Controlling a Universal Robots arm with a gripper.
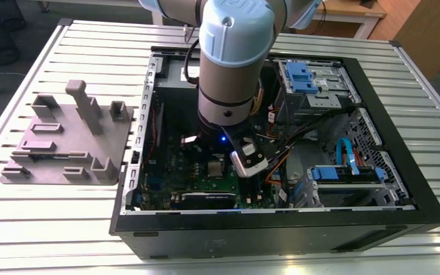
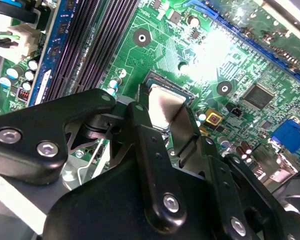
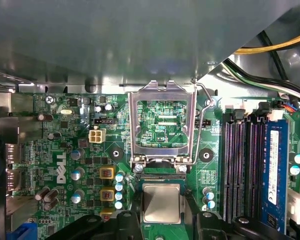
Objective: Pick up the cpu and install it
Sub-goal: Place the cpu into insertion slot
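First wrist view: the gripper (image 3: 161,209) pinches the cpu (image 3: 161,199) between its fingertips, right over the socket (image 3: 160,177) on the motherboard (image 3: 80,150), just beside the flipped-open metal frame (image 3: 162,125).

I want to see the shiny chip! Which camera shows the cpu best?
The first wrist view: the cpu faces the camera squarely, whole top showing. In the second wrist view the gripper hides part. In the exterior view it's too small to tell.
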